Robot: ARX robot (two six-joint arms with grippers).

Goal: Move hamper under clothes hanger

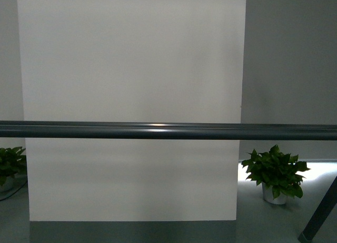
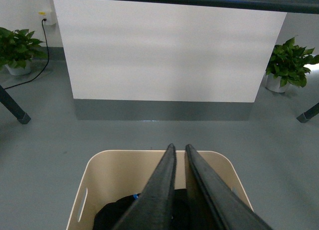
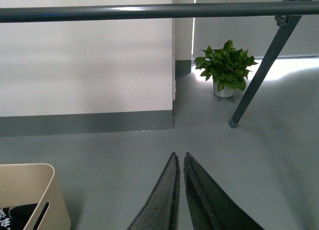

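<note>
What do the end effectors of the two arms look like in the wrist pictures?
Both look alike. The left end effector has two long, flat, black fingers that taper to narrow tips. The right end effector has the same dark, tapering fingers, with slightly worn, dusty surfaces. No cables or markings show.

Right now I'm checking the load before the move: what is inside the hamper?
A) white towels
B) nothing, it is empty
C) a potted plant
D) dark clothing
D: in the left wrist view, dark fabric lies in the bottom of the beige hamper, partly hidden behind the left gripper.
</note>
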